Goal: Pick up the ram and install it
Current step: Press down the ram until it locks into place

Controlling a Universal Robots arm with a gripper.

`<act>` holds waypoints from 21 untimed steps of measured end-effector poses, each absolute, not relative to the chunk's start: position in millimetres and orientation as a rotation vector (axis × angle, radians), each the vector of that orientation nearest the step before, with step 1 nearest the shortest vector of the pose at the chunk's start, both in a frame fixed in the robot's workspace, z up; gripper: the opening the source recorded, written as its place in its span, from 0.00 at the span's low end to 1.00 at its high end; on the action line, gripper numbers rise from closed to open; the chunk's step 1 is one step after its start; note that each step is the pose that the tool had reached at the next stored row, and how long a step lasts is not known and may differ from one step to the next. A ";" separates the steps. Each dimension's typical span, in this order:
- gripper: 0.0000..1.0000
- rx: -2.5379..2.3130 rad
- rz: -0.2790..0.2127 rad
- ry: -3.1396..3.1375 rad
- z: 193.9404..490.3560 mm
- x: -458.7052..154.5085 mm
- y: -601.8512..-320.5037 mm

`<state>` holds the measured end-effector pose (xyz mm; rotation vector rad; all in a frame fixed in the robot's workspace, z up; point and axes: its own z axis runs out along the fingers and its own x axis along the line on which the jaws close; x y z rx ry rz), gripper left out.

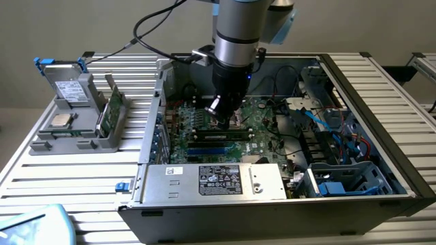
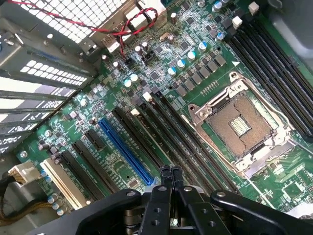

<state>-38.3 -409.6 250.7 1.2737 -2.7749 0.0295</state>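
Looking down from my end, the fingers (image 1: 225, 122) are clenched with nothing in them, hovering right over the ram (image 1: 221, 136), which already sits in its motherboard (image 2: 161, 88) slot, long axis running across the case (image 1: 354, 76) beneath the tips.

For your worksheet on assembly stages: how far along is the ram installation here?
Done: the ram already stands in a motherboard slot. In hand: the shut gripper is right above it, apparently pressing, holding nothing. Left: full seating, which cannot be confirmed from here.
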 end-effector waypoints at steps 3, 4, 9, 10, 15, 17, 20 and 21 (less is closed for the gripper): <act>0.11 1.228 0.038 -2.792 251.2 -38.2 -409.6; 0.11 1.214 0.042 -2.797 251.3 -38.2 -409.6; 0.11 1.137 0.058 -2.823 252.2 -38.3 -409.6; 0.11 1.122 0.061 -2.827 252.3 -38.3 -409.6; 0.11 1.045 0.077 -2.850 253.1 -38.3 -409.6; 0.11 1.014 0.084 -2.859 253.4 -38.3 -409.6; 0.11 0.967 0.094 -2.872 253.8 -38.3 -409.6; 0.11 0.952 0.097 -2.876 253.9 -38.3 -409.6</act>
